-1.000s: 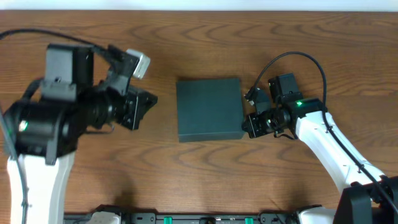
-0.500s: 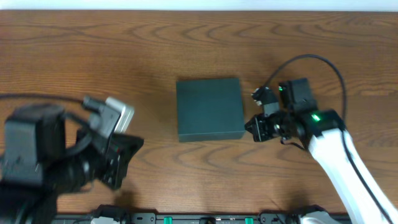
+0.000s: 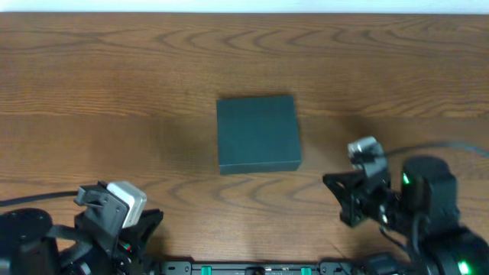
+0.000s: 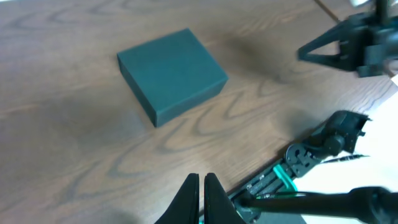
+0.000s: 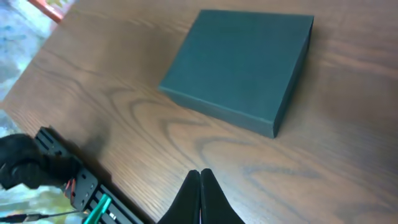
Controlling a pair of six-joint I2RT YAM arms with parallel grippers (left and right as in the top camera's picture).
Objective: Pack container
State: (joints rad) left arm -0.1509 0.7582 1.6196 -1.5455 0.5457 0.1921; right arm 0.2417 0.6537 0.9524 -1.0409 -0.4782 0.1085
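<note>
Pincers on both arms were clenched on nothing: overhead, the left gripper (image 3: 150,221) and right gripper (image 3: 331,182) hung by the near edge of the table (image 3: 114,92), well apart from the container (image 3: 257,134), which lay closed near the middle. The left wrist view showed its lid down and no loose items; the right wrist view showed the same, so packing seemed finished.

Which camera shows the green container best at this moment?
Right wrist: the container appears largest, closed, with its top and two sides clear. Overhead shows mostly its top. Left wrist shows it whole but smaller.
</note>
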